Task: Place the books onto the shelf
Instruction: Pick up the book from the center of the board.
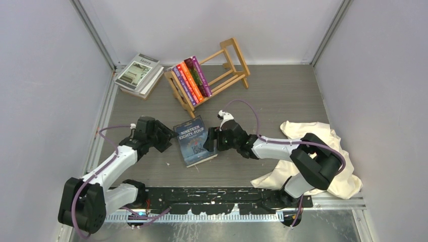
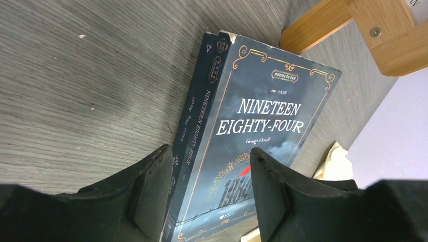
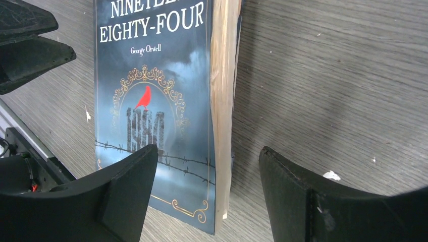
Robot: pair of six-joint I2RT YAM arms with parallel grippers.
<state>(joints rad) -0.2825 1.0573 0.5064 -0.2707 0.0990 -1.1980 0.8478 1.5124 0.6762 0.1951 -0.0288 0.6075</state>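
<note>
**Shelf**: stood askew toward far side of table. One wooden leg also showed in left wrist view.

**Paperbacks**: approx. four (purple, red-orange, floral, purple) stood in shelf's left half. They leaned toward its left end frame, spines facing top cam.

**Stack**: larger grey/white bks lay flat just left of shelf, not on it.

**Blue book**: "Nineteen Eighty-Four" lay cover-up on table, near side of shelf. It sat roughly below shelf's left end and right up against it. Not shelved.

**L claw**: on near side of shelf, left of its left end. Jaws stood apart, straddling blue book's spine edge, w/ one finger on table side of spine and the other over cover. Gap far wider than spine, so no clamp. Whether fingers touched: cannot tell.

**R claw**: on near side of shelf, about level w/ its middle. Jaws wide apart, the bk's page edge between them, w/ one finger over cover and the other over bare table. Held nothing.

**Cloth**: cream, crumpled, near side and well right of shelf, partly under R arm.
</note>
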